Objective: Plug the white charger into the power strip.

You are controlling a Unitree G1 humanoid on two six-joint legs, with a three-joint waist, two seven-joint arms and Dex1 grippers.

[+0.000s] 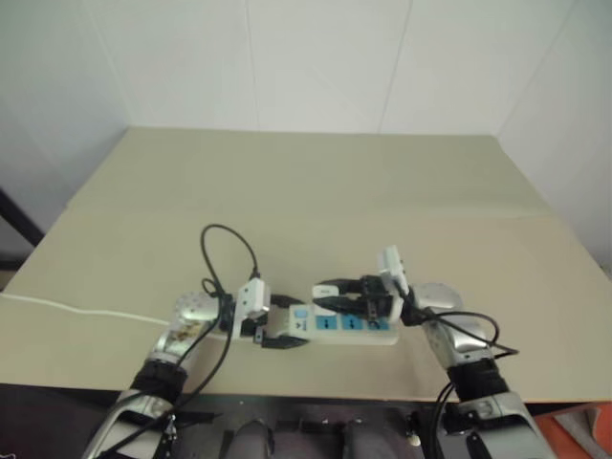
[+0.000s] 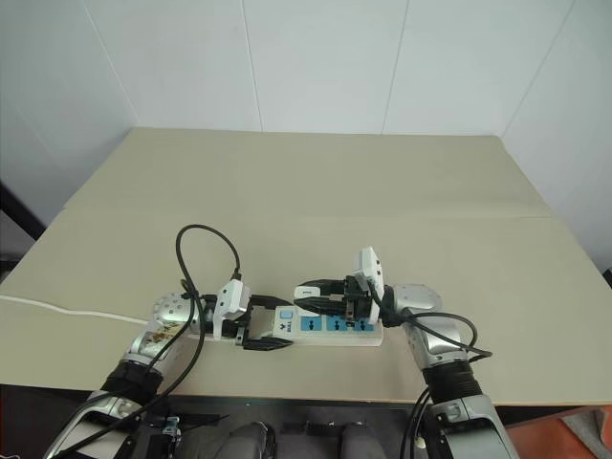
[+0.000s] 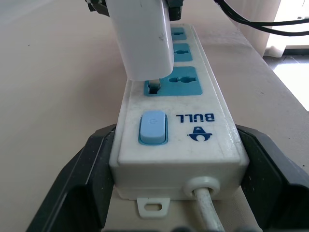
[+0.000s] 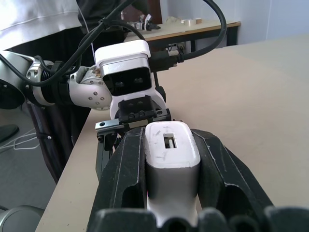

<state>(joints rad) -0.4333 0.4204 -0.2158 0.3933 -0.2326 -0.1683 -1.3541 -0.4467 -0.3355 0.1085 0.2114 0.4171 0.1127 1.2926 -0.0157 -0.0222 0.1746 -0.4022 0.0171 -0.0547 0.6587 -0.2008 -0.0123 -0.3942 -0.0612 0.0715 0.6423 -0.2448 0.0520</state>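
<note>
Right gripper (image 4: 171, 193) clasping white charger (image 4: 171, 159), beige table (image 1: 316, 191)

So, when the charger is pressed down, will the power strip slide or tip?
Probably not much. The power strip lies flat and long on the table, so tipping seems unlikely. The left gripper brackets its switch end, which should resist sliding. Its smooth casing might still slip slightly.

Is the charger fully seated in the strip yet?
Not yet. The charger stands over the strip's nearest blue socket, a gap under its base with a prong just entering.
</note>
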